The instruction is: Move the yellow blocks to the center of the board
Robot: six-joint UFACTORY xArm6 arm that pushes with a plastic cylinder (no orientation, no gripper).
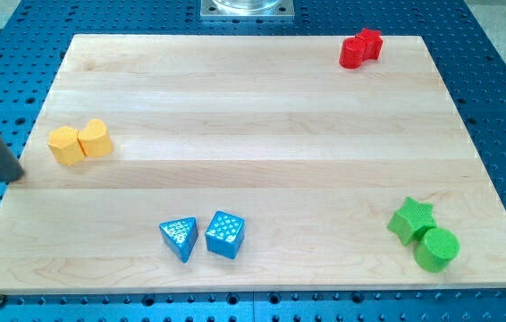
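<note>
Camera view. A pale wooden board point(253, 134) is lying on a blue perforated table point(503, 54), with a grey metal mount point(248, 8) showing at the view's top edge. The dark rod is entering from the view's left edge and slanting down to the tip point(12, 176), which is resting at the board's left border. The arm is carrying no jaws — only this rod, so nothing is being grasped.

The two yellow blocks are sitting near the board's left edge, touching each other: a yellow hexagonal block point(66, 145) on the left and a yellow rounded block point(96, 138) just beside it on the right. Both are lying to the upper right of the tip, near it but apart from it, and well away from the board's centre.

Two blue blocks are standing near the view's bottom — a blue triangular block point(179, 239) and a blue cube point(225, 234), close together. Two red blocks point(360, 48) are huddling at the top right corner, their shapes hard to separate. At the bottom right, a green star block point(411, 219) is touching a green cylinder point(436, 249).
</note>
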